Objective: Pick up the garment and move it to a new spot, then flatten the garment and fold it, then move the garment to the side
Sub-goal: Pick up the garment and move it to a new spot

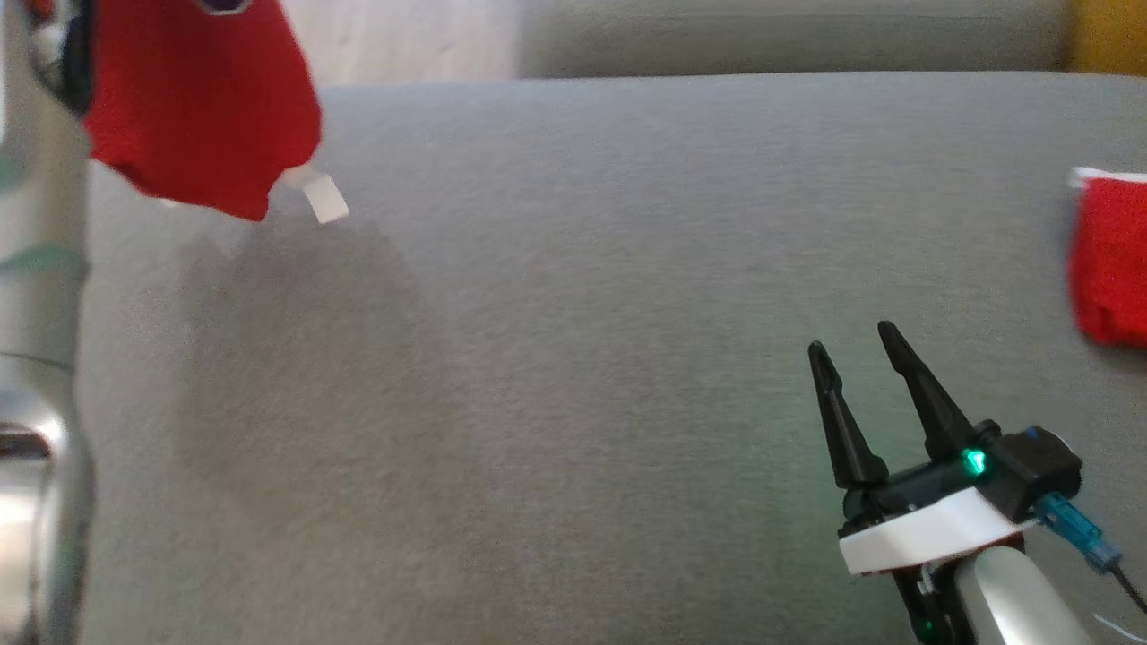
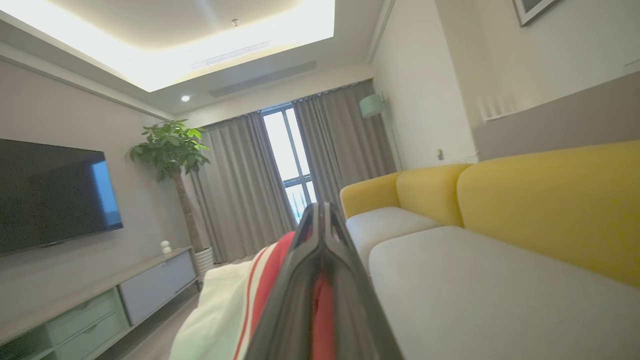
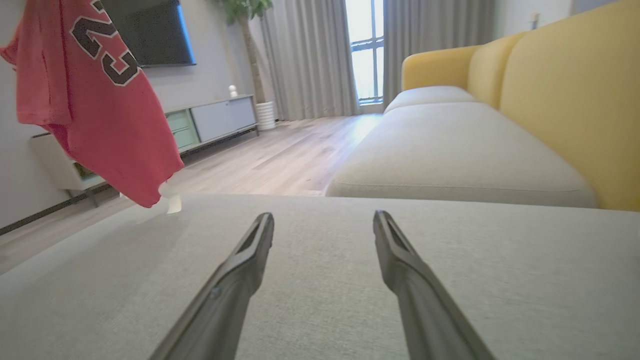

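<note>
so the red garment (image 1: 202, 107) is up in the air at the top left of the head view, hanging over the left part of the grey sofa seat (image 1: 573, 358) with a little white tag (image 1: 324, 199) dangling off its hem (can't tell if the tag touches the cushion). the left gripper (image 2: 320, 210) is clamped shut on it, and in the left wrist view red fabric is pinched between the fingers, with white and red striped trim bunched just beside them. from the right wrist view the garment (image 3: 95, 100) hangs off to the left, dark numerals on it. the right gripper (image 1: 851, 338) sits low over the seat at lower right, fingers spread wide with nothing between them. another red cloth piece (image 1: 1111, 260) lies on the seat at the right edge, well apart from the hanging one.
</note>
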Motion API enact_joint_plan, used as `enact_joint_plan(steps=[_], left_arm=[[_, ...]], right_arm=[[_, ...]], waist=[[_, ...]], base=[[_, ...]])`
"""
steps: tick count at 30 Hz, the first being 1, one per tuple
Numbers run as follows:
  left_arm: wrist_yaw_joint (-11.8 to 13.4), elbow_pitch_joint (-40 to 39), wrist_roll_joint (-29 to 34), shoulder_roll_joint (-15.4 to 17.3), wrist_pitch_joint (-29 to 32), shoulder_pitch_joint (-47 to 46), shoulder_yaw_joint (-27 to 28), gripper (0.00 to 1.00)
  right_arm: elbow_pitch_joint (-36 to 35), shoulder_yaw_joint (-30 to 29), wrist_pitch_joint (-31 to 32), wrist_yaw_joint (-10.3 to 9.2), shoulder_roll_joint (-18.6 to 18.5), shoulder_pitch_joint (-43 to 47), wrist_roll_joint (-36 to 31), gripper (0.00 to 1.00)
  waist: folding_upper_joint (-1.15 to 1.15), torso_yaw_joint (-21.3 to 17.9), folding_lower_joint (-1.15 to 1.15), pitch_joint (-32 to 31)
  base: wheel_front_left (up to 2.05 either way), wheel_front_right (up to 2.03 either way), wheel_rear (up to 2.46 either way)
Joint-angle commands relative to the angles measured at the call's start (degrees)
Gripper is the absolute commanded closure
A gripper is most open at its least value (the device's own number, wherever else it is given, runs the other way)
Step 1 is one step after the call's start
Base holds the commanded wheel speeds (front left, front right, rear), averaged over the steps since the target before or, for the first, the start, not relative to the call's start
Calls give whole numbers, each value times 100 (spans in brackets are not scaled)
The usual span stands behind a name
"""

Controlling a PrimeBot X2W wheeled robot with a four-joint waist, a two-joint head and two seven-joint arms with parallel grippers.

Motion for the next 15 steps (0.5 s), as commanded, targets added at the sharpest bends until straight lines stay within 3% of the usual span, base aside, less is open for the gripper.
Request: enact_joint_plan(steps=[1, 7, 15], left_arm=[[-20, -373, -89, 124, 95, -288, -2, 100], [-31, -1327, -890, -560, 451, 422, -192, 100], [-33, -2357, -1496, -1261, 650, 2558, -965, 100]], right_arm=[[-240, 71, -61, -5, 21, -115, -30, 0], [-327, -32, -62, -5, 120, -69, -33, 0], [-410, -205, -62, -5, 198, -55, -59, 0]], waist=[[0, -514, 2, -348], [0, -935, 2, -329], [0, -1270, 2, -94]], base=[[0, 0, 0], [0, 0, 0], [0, 0, 0]])
